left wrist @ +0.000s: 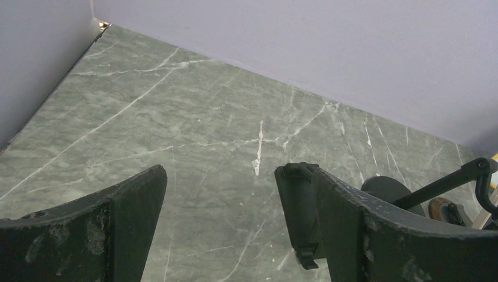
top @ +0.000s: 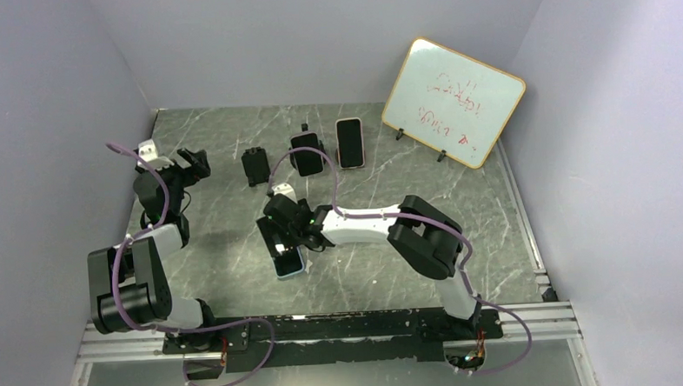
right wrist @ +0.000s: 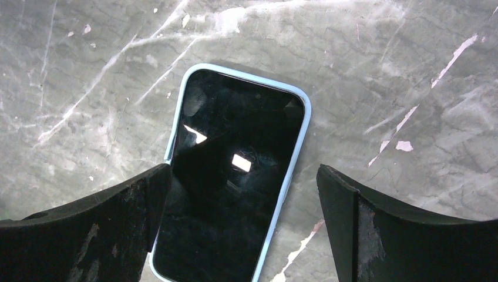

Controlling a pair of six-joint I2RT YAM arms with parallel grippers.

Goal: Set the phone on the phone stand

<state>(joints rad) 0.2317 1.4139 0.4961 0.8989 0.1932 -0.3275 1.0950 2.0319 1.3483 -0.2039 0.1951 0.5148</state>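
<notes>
A phone in a light blue case lies flat and screen-up on the marble table; it also shows in the top view. My right gripper is open and hovers just above it. One finger overlaps the phone's left edge and the other stands off to its right; in the top view this gripper covers the phone's far end. An empty black phone stand stands at the back and shows in the left wrist view. My left gripper is open and empty, left of that stand.
Two more phones rest on stands at the back, a dark one and a pale-cased one. A whiteboard leans at the back right. Walls close in the table on the left, back and right.
</notes>
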